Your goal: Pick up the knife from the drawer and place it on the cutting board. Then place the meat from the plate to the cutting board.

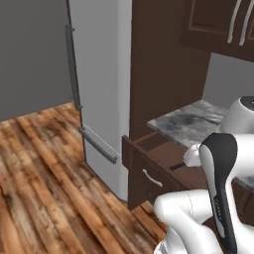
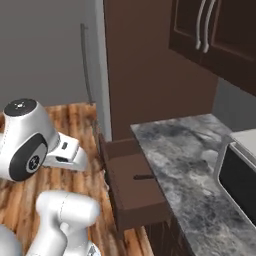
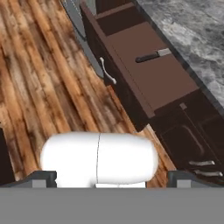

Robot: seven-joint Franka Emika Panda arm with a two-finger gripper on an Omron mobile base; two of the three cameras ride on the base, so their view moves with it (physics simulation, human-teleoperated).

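The drawer (image 3: 162, 83) stands pulled out, a dark brown box under the counter, also seen from the sides (image 1: 158, 155) (image 2: 136, 195). The knife (image 3: 150, 56) lies on the drawer's floor near the counter side, black handle and grey blade; it shows as a small dark bar (image 2: 143, 177) (image 1: 176, 166). My gripper (image 3: 112, 178) hangs above the wooden floor, in front of the drawer and apart from it, open, with nothing between its fingertips (image 3: 44, 177). The cutting board, the meat and the plate are out of view.
A grey marble counter (image 2: 192, 155) runs above the drawer, with a pale appliance (image 2: 241, 172) at its right end. A tall grey fridge (image 1: 99, 74) stands left of the cabinets. The drawer front carries a silver handle (image 3: 107, 71). Dark cabinet doors (image 3: 192, 144) sit beside it.
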